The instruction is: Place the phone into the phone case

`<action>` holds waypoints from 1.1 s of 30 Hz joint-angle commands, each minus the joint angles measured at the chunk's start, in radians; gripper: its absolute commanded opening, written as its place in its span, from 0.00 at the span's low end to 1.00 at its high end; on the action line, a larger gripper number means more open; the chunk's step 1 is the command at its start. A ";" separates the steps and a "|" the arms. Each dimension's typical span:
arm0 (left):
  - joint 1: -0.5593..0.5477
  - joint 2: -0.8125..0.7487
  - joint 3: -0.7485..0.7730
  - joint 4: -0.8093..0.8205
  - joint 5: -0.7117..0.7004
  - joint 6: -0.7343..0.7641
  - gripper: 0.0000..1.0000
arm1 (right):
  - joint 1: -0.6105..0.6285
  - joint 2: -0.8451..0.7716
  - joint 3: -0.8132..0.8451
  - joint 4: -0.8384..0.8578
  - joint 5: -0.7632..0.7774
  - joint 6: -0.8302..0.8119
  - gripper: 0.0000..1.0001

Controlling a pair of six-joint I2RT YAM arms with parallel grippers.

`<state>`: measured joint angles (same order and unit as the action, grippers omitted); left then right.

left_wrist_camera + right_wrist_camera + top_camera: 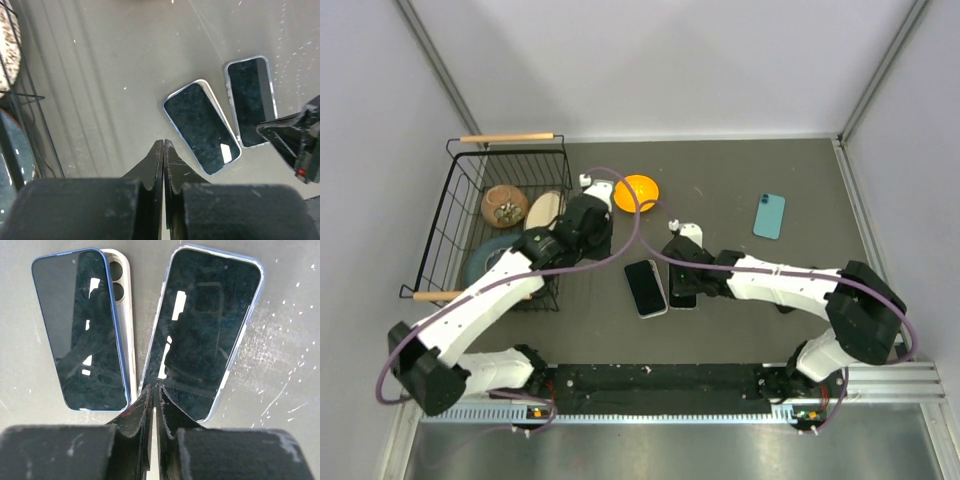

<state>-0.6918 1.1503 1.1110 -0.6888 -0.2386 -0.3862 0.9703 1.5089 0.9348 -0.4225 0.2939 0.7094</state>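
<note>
The phone (205,330) lies screen-up on the table with the rim of the transparent phone case (252,300) showing round it. It also shows in the top view (682,299) and the left wrist view (251,100). My right gripper (155,387) is shut and empty, and its tips rest at the phone's near left edge. In the top view the right gripper (681,272) covers the phone's far end. My left gripper (164,142) is shut and empty above bare table, to the left of both phones. In the top view the left gripper (584,232) is near the basket.
A blue-edged phone (80,330) lies screen-up, partly over a beige, white-rimmed one (122,295), just left of the cased phone (645,287). A teal-backed phone (769,215) lies at the right. An orange bowl (636,191) sits behind. A wire basket (455,215) with objects stands at the left.
</note>
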 commanded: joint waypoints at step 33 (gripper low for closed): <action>0.020 0.254 -0.143 0.256 0.105 -0.204 0.00 | -0.162 0.211 0.052 0.364 -0.183 0.002 0.00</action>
<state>-0.6876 1.4921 0.9344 -0.4625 -0.1970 -0.6018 0.8150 1.7367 0.9760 -0.1356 0.1314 0.7418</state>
